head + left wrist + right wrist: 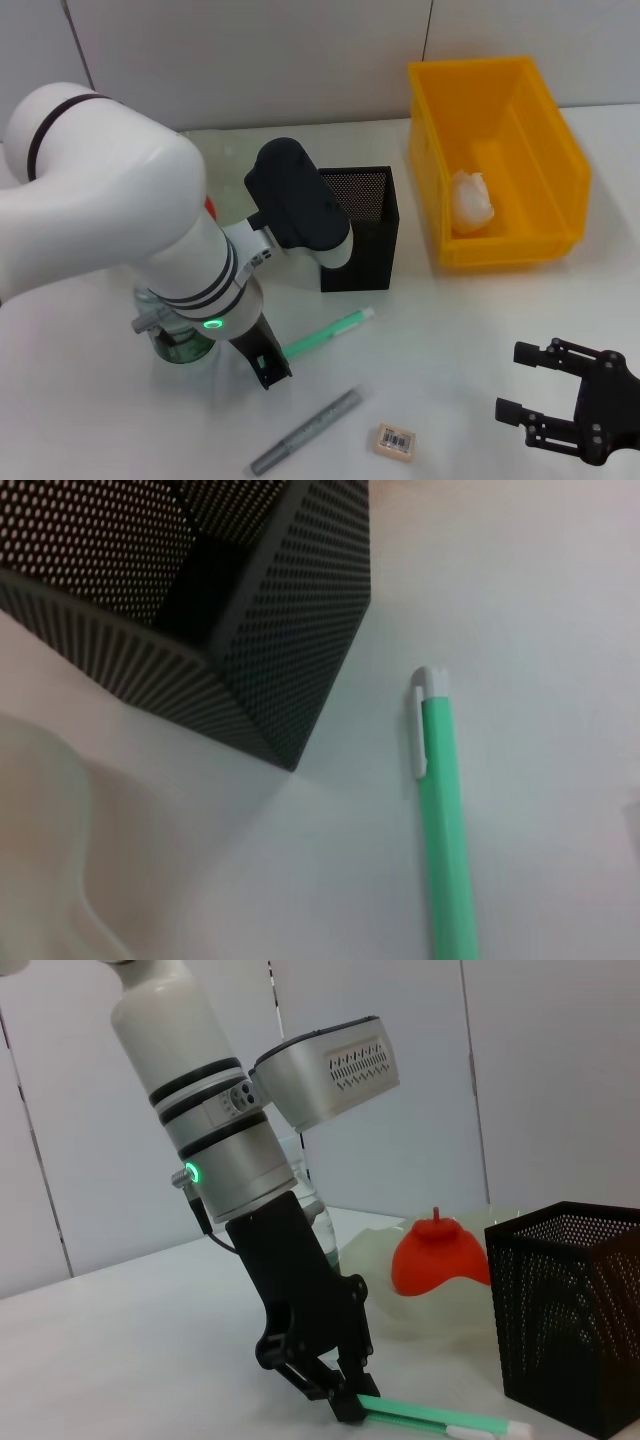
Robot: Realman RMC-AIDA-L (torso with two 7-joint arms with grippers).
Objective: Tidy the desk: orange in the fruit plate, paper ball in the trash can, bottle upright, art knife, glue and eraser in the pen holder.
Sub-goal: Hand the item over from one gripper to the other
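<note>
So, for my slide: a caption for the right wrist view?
Left gripper closing on the green pen beside the pen holder.

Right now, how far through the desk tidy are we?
Done: paper ball lies in the trash can; orange sits in the fruit plate; bottle stands upright. In hand: left gripper is closed on the green stick on the table. Left: grey pen-like tool and eraser lie outside the pen holder. Right gripper idles open, near right.

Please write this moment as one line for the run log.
left hand: shut on green stick | right hand: open, idle | paper ball: in trash can
</note>
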